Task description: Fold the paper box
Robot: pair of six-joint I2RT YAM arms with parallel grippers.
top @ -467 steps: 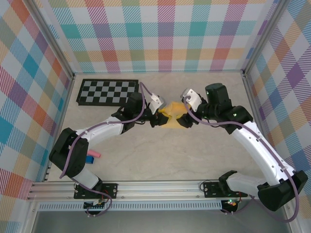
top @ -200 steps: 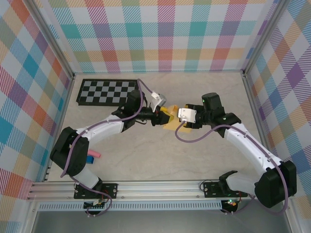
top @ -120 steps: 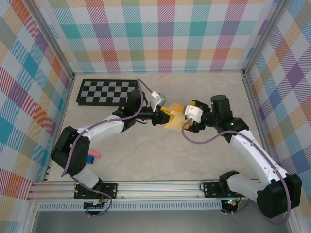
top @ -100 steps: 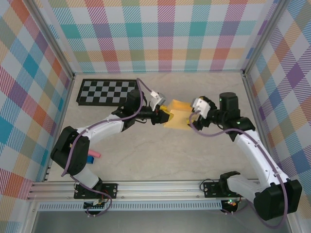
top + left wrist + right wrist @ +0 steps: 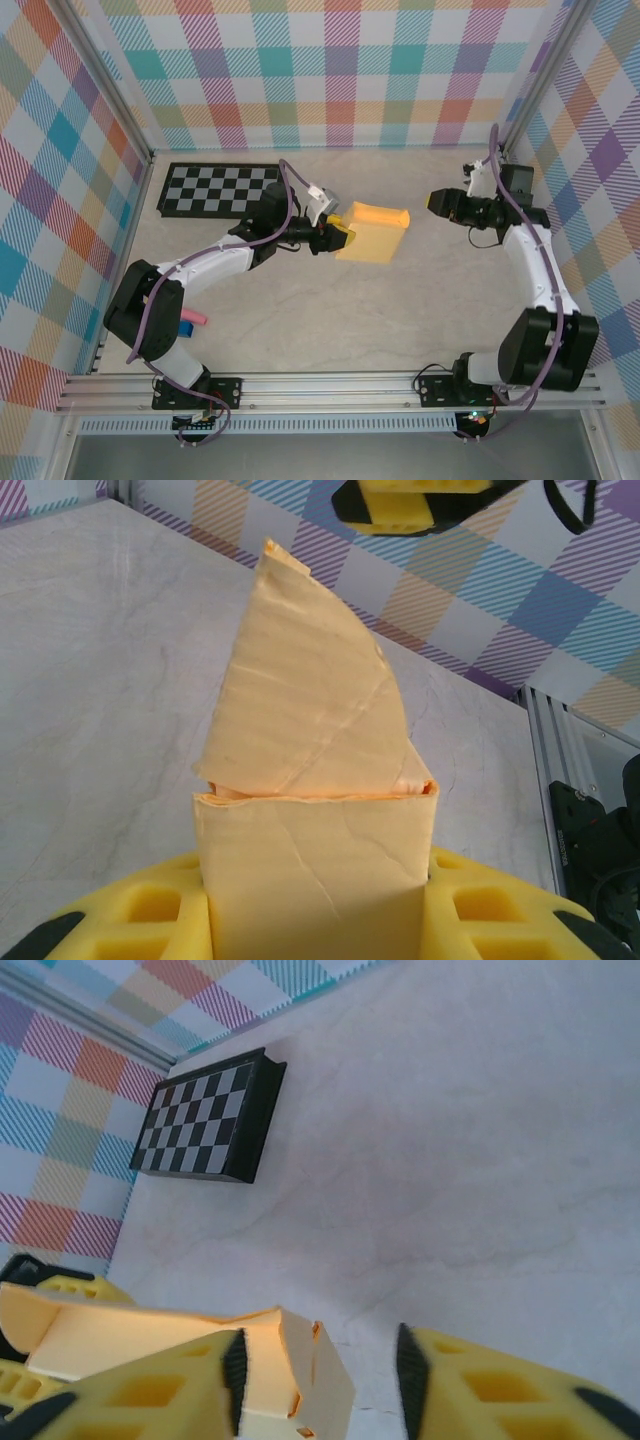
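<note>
Plaid walls (image 5: 340, 70) in pastel teal, pink, orange and purple close the cell on the left, far and right. The tabletop (image 5: 300, 330) is pale with faint marble veins and evenly lit. Silver aluminium rails (image 5: 330, 385) run along the near edge, and metal posts (image 5: 120, 105) rise from the far corners.

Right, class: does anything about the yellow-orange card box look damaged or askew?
Yes. The yellow-orange card box, pinched at one end by the left fingers, has a diagonal wrinkle across its far panel, which sits skewed against the near section.

paper box (image 5: 315, 780) bottom cut off, left gripper (image 5: 315, 915) mostly cropped
</note>
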